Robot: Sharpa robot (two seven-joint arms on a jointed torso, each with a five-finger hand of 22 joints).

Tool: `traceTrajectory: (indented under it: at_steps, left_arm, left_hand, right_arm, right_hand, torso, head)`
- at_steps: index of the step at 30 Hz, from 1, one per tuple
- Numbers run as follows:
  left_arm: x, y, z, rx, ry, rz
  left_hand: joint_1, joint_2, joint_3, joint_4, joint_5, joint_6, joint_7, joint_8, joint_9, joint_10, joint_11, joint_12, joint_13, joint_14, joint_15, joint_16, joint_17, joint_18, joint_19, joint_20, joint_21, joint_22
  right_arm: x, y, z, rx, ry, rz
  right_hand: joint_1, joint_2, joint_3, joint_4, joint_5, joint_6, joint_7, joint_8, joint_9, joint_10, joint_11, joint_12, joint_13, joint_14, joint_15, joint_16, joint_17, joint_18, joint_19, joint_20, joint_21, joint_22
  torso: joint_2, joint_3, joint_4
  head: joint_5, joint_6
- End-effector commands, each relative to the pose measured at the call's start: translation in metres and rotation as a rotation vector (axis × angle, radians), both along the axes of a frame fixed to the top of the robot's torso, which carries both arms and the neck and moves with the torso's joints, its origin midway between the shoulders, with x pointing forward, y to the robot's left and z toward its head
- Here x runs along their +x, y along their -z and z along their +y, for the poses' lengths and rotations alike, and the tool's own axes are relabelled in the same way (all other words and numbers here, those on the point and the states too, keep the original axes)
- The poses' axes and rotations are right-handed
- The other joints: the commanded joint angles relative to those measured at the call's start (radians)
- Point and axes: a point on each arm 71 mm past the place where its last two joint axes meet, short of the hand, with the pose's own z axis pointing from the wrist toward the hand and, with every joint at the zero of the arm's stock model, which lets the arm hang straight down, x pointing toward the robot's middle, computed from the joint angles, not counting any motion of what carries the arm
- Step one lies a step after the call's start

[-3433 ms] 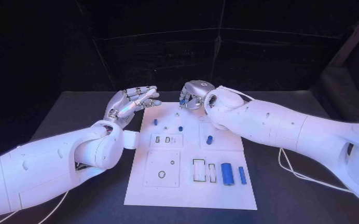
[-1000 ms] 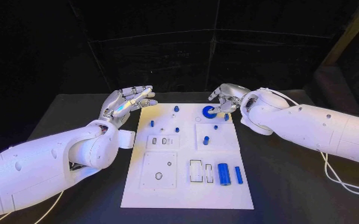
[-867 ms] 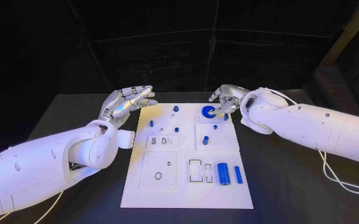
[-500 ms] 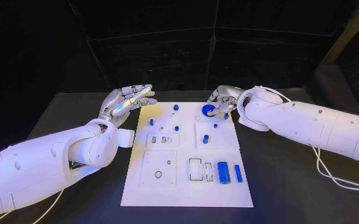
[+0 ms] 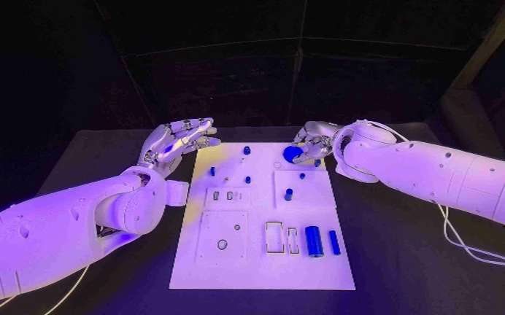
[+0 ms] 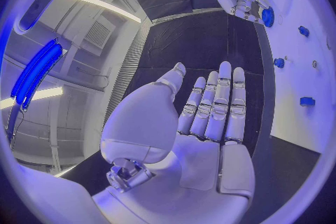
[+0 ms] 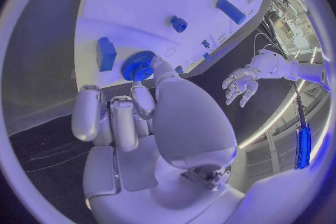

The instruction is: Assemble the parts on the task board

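The white task board [image 5: 263, 264] lies in the middle of the black table. At its far right corner sits a blue gear [image 5: 293, 154], toothed in the right wrist view [image 7: 138, 65]. My right hand [image 5: 312, 142] is over it and pinches it between thumb [image 7: 158, 67] and a finger, the other fingers curled beside it. A small blue block [image 7: 106, 54] stands right next to the gear. My left hand [image 5: 179, 142] hovers beside the board's far left corner, palm flat and fingers [image 6: 218, 103] straight, holding nothing.
Several small blue pegs [image 5: 248, 179] stand in the board's far half. A thick blue cylinder [image 5: 312, 240] and a thinner one [image 5: 333, 242] lie near its front right, beside rectangular slots [image 5: 276, 235]. A white cable [image 5: 463, 246] runs over the table at right.
My right hand came from the board's far middle to the gear at the far right corner and has since edged slightly further over it. The left hand has stayed in place.
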Motion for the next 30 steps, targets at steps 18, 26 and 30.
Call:
traceTrajectory:
  at_steps: [18,26,30]
  left_arm:
    - [0.001,-0.001,-0.002,-0.009,0.017,-0.002]
    - [0.001,-0.001,-0.002,-0.009,0.018,-0.001]
    - [0.001,-0.001,-0.001,-0.01,0.018,0.002]
  left_hand:
    - [-0.001,0.003,-0.004,-0.004,0.002,0.0,0.037,-0.005,-0.001,0.002,0.0,-0.003,-0.001,0.006,0.004,-0.004,0.001,0.015,0.006,0.0,-0.004,-0.001]
    - [0.002,0.003,-0.004,-0.008,0.002,-0.001,0.036,-0.006,-0.001,0.002,0.0,-0.005,-0.001,0.007,0.004,-0.006,0.001,0.015,0.007,0.0,-0.005,-0.003]
    - [0.002,0.003,-0.004,-0.008,0.002,-0.001,0.036,-0.006,-0.001,0.002,0.0,-0.005,-0.001,0.007,0.004,-0.006,0.001,0.015,0.007,0.0,-0.005,-0.003]
  right_arm:
    - [0.002,-0.004,0.008,-0.073,0.005,-0.07]
    - [0.0,-0.011,0.014,-0.084,-0.012,-0.177]
    - [-0.009,-0.016,0.026,-0.055,-0.052,-0.211]
  right_hand:
    - [0.05,0.059,0.062,-0.035,-0.052,0.147,-0.019,0.074,0.013,0.055,-0.016,0.076,0.093,0.071,-0.005,0.02,0.101,-0.024,0.036,-0.005,0.024,0.046]
    - [0.091,0.077,0.145,-0.08,-0.109,0.187,-0.032,0.083,0.007,0.07,-0.029,0.093,0.12,0.073,-0.017,0.025,0.112,-0.03,0.054,-0.019,0.036,0.074]
    - [0.059,0.055,0.17,-0.079,-0.075,0.191,-0.032,0.076,0.0,0.073,-0.029,0.095,0.126,0.074,-0.017,0.026,0.116,-0.032,0.06,-0.02,0.04,0.083]
  torso:
    - [0.0,-0.0006,0.0011]
    - [0.0,-0.0006,0.0004]
    - [-0.001,0.0006,-0.0003]
  head:
    - [-0.001,-0.008]
    - [0.002,-0.008]
    - [0.004,-0.007]
